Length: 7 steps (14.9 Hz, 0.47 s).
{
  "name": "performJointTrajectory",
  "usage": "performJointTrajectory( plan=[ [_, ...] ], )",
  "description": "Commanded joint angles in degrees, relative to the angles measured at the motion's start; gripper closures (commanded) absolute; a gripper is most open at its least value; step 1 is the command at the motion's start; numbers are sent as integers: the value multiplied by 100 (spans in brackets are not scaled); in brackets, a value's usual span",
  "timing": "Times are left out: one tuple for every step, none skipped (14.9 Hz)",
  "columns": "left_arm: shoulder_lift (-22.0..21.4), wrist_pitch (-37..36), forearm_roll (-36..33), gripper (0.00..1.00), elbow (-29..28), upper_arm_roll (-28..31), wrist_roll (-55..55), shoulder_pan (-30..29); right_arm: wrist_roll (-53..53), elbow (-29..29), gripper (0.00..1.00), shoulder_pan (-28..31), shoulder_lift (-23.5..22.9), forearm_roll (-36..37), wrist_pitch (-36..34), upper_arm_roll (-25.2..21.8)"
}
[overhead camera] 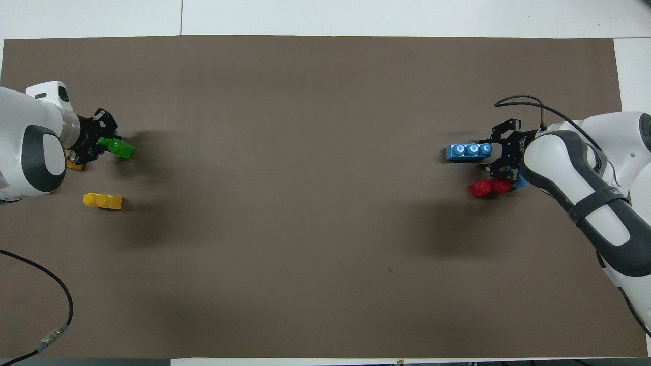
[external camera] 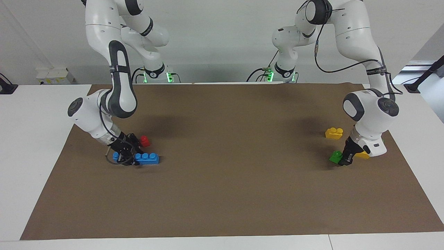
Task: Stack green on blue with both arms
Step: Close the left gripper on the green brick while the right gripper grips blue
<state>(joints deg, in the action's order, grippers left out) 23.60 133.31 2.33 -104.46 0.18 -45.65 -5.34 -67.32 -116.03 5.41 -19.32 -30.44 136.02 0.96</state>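
Note:
The green brick (external camera: 335,156) (overhead camera: 120,148) lies tilted at the left arm's end of the brown mat. My left gripper (external camera: 345,159) (overhead camera: 99,142) is shut on the end of it, low over the mat. The three-stud blue brick (external camera: 147,158) (overhead camera: 468,151) lies flat at the right arm's end. My right gripper (external camera: 125,157) (overhead camera: 493,151) is open, its fingers on either side of the blue brick's end. A second blue brick (external camera: 115,155) (overhead camera: 518,183) is mostly hidden under that gripper. No second green brick shows.
A red brick (external camera: 145,140) (overhead camera: 483,188) lies beside the blue brick, nearer to the robots. One yellow brick (external camera: 334,133) (overhead camera: 102,201) lies nearer to the robots than the green one. Another yellow brick (external camera: 362,155) (overhead camera: 74,164) is half hidden under the left wrist.

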Motion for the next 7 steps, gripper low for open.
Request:
performJointTrajectory(
  plan=[
    [-364,-507,101,100,-4,34,-67,94,228,-16,61,48,-28,-173,118,36],
    [-435,-630,101,100,-4,43,-172,129,228,-16,64,48,-28,-173,118,36],
    [-531,-735,101,100,-4,34,-242,129,237,-16,68,56,-28,-216,109,36],
    [-610,-850,101,100,-13,34,-260,164,245,-16,72,65,-20,-251,109,36],
    [-698,-981,101,100,-13,43,-269,234,306,-16,76,74,-19,-260,100,36],
    [-769,-1078,101,100,-13,43,-313,261,342,-7,80,74,-19,-260,91,36],
    [-839,-1166,101,100,-4,34,-426,287,342,11,86,74,-19,-269,65,36]
  ],
)
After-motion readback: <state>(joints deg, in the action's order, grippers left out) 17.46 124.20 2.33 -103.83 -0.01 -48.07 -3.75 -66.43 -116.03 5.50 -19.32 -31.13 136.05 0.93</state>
